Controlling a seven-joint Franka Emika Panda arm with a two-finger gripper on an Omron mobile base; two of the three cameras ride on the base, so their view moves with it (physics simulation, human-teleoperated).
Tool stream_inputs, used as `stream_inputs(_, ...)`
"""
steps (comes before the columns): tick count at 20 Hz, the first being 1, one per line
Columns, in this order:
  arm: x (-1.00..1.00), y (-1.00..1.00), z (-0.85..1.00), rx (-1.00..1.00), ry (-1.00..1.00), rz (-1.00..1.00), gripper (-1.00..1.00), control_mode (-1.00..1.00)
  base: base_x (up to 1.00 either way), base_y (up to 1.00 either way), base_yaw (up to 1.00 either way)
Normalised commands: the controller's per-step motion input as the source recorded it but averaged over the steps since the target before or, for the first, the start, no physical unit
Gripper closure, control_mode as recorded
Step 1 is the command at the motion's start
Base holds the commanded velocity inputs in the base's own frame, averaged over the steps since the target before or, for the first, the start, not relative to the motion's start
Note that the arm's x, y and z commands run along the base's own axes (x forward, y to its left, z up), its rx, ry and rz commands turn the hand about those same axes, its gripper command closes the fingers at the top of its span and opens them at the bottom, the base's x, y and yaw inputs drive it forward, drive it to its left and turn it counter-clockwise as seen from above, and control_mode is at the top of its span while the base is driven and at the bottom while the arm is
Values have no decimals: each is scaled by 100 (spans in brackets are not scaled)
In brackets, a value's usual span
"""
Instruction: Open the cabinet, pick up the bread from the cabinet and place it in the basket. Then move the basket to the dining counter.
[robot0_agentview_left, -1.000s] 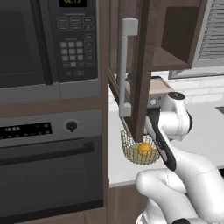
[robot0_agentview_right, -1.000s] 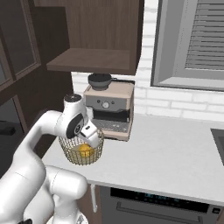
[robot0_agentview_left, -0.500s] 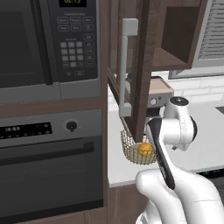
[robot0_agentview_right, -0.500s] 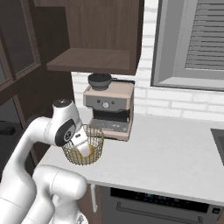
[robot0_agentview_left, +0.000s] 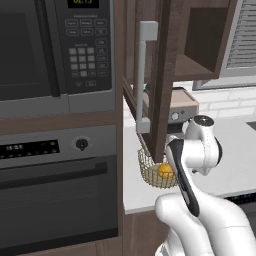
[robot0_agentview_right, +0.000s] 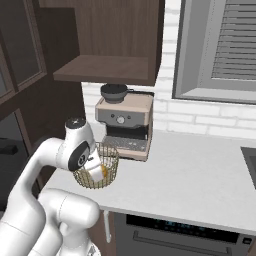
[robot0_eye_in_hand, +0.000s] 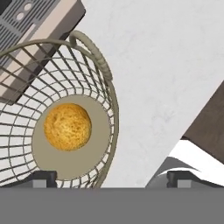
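Golden wire basket (robot0_eye_in_hand: 94, 57) at left of hand view — bread (robot0_eye_in_hand: 67, 127) rests on its beige bottom | basket sits on white worktop (robot0_eye_in_hand: 166, 65) beside coffee machine (robot0_agentview_right: 125, 125) | gripper (robot0_eye_in_hand: 109, 177) above the rim, jaws wide apart, empty | cabinet (robot0_agentview_left: 160, 75) door stands open, centre of left base view

Both base views share the basket (robot0_agentview_left: 156, 172); hand view looks straight down

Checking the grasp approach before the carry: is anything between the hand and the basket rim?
Nothing visible. In the hand view the open hand hangs over the basket, one fingertip over its inside, the other over bare counter. The bread lies on the basket's bottom, clear of the rim.
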Motion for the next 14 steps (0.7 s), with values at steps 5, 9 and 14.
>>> stream_inputs(5, 20, 0, -14, 3, 1, 0, -100, -100, 0, 0, 0)
stream_inputs(9, 8, 0, -21, 0, 0, 0, -100, -100, 0, 0, 0)
stream_inputs(14, 0, 0, -37, 0, 0, 0, -100, -100, 0, 0, 0)
